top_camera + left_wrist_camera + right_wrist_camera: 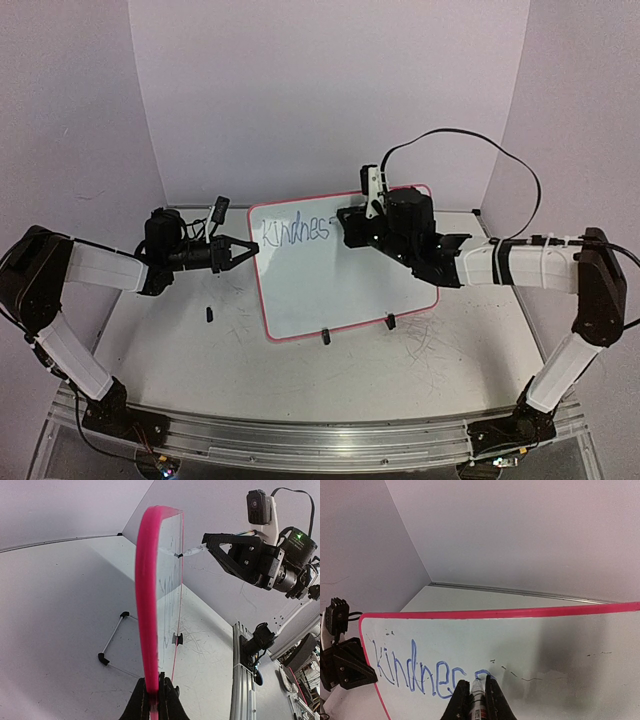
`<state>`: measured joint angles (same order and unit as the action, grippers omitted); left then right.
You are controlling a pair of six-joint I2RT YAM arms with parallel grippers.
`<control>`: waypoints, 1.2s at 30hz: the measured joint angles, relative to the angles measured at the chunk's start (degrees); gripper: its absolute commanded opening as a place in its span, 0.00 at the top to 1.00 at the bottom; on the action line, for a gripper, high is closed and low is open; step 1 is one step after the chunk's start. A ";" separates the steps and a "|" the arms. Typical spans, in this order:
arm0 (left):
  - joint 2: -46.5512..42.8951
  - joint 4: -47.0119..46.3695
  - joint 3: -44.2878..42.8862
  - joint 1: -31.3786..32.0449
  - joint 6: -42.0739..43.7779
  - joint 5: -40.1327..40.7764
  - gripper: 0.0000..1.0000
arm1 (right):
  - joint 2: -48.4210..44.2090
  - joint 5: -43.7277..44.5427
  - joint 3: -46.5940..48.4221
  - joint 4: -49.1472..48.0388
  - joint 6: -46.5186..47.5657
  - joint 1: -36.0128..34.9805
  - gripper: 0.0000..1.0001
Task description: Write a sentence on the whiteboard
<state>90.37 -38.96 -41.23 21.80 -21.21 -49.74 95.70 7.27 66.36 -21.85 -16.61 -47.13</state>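
Note:
The whiteboard (320,285), glossy white with a pink-red frame, stands upright on the table. My left gripper (245,250) is shut on its left edge; the left wrist view shows both fingers clamping the pink frame (147,605), the gripper (154,682) at the bottom. My right gripper (345,225) is shut on a marker (478,695), whose tip touches the whiteboard (545,635). The sentence (415,672) reads "Kindnes" in blue, with the last letter forming at the tip. In the top view the sentence (293,232) runs along the board's upper left.
Two black clip feet (325,336) (390,322) hold the board's lower edge. A small black piece (209,314) lies on the table left of the board. Grey scratch scribbles (425,345) mark the tabletop. A wire stand (112,637) props the board behind. Walls close the back.

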 measured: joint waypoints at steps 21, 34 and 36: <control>0.00 0.02 0.00 0.00 0.00 0.17 1.00 | -1.44 2.92 -2.79 0.26 -0.25 -0.42 1.00; 0.00 0.02 0.00 0.00 0.00 0.20 1.00 | -1.97 2.94 -4.13 0.36 -1.50 -0.44 1.00; 0.00 0.02 0.00 0.00 0.00 0.20 1.00 | -1.97 2.78 -4.14 0.37 -1.64 -0.44 1.00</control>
<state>90.37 -38.94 -41.23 21.80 -21.21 -49.54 93.73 10.05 62.22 -21.47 -18.25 -47.57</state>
